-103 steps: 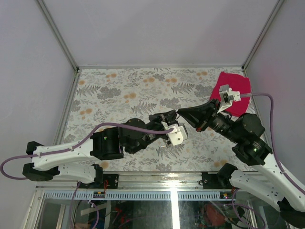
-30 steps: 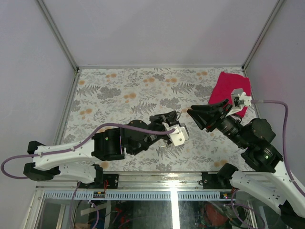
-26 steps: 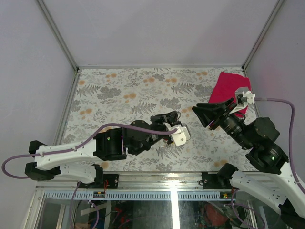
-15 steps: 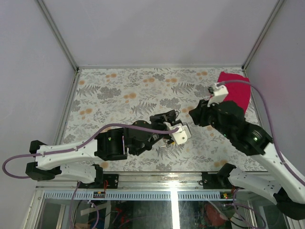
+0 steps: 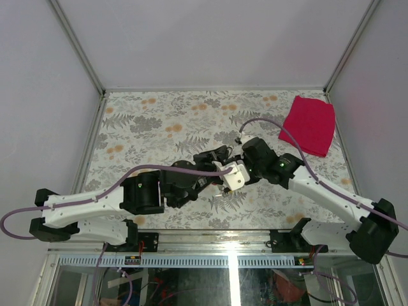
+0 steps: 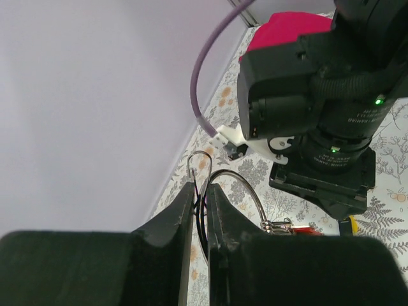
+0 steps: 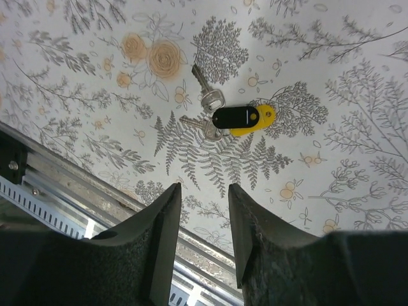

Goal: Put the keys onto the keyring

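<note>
The left arm reaches across the flowered tablecloth (image 5: 159, 121) to the middle of the table. Its left gripper (image 6: 199, 191) has its fingers pressed nearly together on the keyring (image 6: 248, 190), a thin silver wire loop held up off the cloth. The wire curves away past the fingertips towards the right arm's wrist, which sits just beside it. There's a speck of red at the far end of the wire, too small for me to make out.

The right gripper (image 7: 204, 188) points down at the table with its fingers apart and nothing between them. Just beyond its fingertips the keys (image 7: 236, 117) lie flat on the cloth in a small bunch, touching one another: silver blades, one black head, one yellow.

Over at the far right corner lies a red cloth (image 5: 310, 124), close to the right arm.
</note>
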You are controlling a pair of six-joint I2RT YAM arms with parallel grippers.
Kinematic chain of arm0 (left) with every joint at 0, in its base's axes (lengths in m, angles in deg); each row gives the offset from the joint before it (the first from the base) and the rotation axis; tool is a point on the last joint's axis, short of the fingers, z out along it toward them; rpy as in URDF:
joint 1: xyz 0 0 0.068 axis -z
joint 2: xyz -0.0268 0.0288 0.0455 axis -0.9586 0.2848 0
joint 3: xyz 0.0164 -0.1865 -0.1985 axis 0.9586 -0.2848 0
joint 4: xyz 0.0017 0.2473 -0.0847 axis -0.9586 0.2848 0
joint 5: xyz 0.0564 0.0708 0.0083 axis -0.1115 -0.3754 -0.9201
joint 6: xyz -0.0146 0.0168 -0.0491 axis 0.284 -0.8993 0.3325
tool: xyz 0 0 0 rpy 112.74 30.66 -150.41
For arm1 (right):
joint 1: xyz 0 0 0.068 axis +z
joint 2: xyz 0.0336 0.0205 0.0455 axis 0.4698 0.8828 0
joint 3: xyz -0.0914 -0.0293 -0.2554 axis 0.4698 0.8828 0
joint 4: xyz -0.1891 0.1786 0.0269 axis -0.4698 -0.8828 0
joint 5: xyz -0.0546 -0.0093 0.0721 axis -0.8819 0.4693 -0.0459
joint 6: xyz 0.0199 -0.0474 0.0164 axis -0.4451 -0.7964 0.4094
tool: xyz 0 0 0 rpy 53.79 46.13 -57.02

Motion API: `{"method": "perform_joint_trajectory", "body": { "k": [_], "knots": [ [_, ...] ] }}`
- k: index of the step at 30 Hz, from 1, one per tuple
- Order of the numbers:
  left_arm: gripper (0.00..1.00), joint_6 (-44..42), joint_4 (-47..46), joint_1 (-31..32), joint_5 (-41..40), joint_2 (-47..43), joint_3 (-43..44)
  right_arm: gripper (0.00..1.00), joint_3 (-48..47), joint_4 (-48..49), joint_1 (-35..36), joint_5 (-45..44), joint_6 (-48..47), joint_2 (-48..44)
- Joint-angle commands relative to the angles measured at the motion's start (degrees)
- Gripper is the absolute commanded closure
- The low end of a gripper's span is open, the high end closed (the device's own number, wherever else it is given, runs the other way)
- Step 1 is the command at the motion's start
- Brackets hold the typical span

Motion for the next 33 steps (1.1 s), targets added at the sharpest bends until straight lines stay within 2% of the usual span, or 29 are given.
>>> {"method": "perform_joint_trajectory", "body": {
  "k": [1, 10, 18, 33],
  "knots": [
    [1.00, 1.1, -1.5, 0.5, -2.6, -2.0, -0.7, 0.58, -0.1, 5.9, -0.4, 5.5, -1.4, 4.1],
    [1.00, 2.2, -0.9, 0.6, -3.7, -3.0, -1.2, 0.57, -2.3, 8.4, 0.3, 9.7, -9.9, 17.1],
    [1.00, 2.5, 0.1, 0.8, -4.5, -3.5, -0.3, 0.59, -7.9, 6.8, 3.1, 5.0, -15.7, 28.1],
    [1.00, 1.7, 0.7, 1.0, -5.8, -2.6, 0.4, 0.64, -13.2, 4.0, 5.5, 0.5, -22.0, 37.1]
  ]
}}
